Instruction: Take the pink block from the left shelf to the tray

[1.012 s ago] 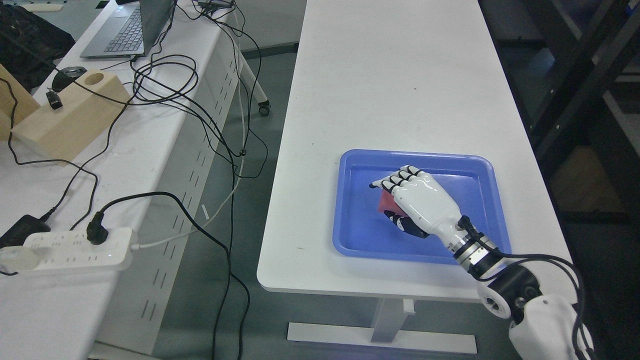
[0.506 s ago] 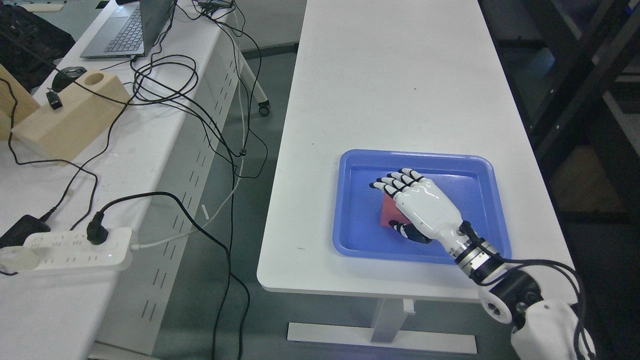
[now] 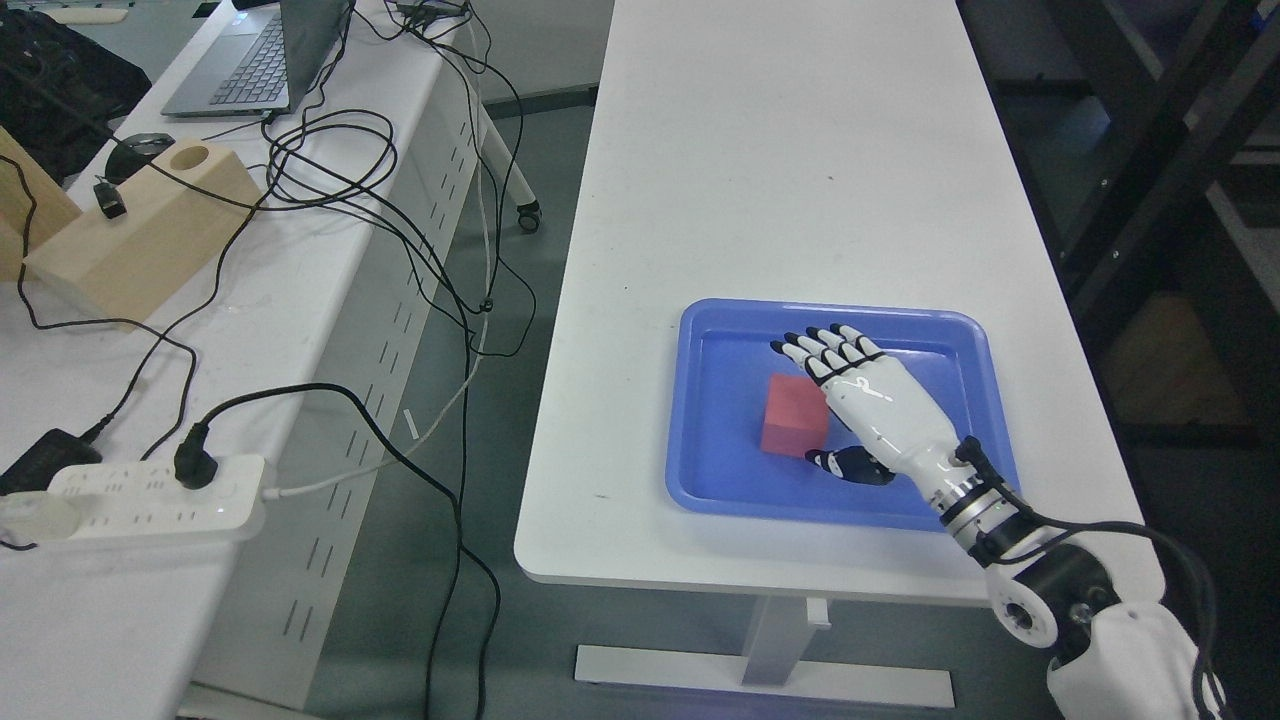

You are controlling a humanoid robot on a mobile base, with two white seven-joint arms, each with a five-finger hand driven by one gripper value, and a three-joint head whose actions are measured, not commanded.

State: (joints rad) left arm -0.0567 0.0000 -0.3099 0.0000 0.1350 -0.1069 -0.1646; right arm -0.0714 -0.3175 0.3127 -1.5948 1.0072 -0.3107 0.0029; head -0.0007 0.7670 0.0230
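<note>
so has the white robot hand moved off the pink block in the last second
Yes. The right hand has shifted rightward, toward the blue plastic tray's right rim, fingers open, uncovering the pink block lying in the tray.

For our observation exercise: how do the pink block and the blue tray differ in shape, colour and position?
The pink block is a solid cube; the blue tray is flat, shallow and rimmed. The block is far smaller. The block lies inside the tray; the tray rests on the white table. Both have plain single colours.

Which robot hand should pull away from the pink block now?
The right hand. It is the only one in view, open, just right of the pink block sitting in the blue tray. The left hand isn't visible.
</note>
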